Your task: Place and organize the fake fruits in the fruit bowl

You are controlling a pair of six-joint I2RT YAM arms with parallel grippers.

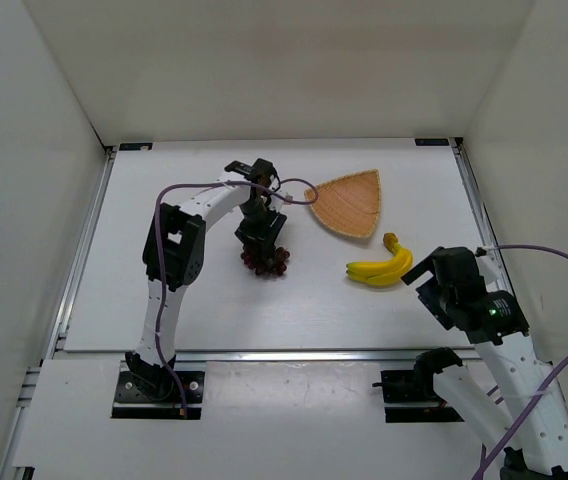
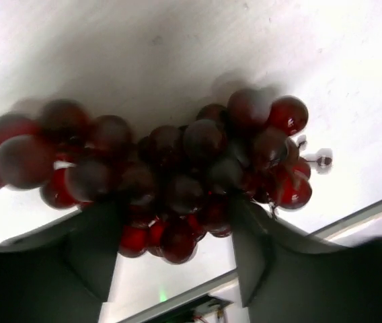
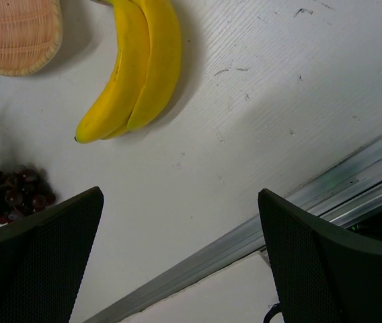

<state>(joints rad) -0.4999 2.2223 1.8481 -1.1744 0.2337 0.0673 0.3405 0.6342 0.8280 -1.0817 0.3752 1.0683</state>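
Observation:
The dark red-purple grapes [image 1: 267, 260] lie left of the table's middle. My left gripper [image 1: 260, 240] comes down on them from above. In the left wrist view the bunch [image 2: 177, 168] fills the gap between both fingers, which press its sides, so the gripper [image 2: 171, 225] is closing on it. The yellow bananas [image 1: 382, 268] lie on the table right of the grapes, just below the tan wicker fruit bowl [image 1: 349, 203], which holds nothing. My right gripper [image 1: 426, 276] is open and empty just right of the bananas. The right wrist view [image 3: 181, 202] shows the bananas [image 3: 134, 67], the bowl's edge [image 3: 13, 33] and the grapes [image 3: 16, 195].
White walls enclose the table on three sides. A metal rail [image 1: 294, 354] runs along the near edge and also shows in the right wrist view [image 3: 298, 202]. A purple cable [image 1: 294, 190] loops from the left wrist toward the bowl.

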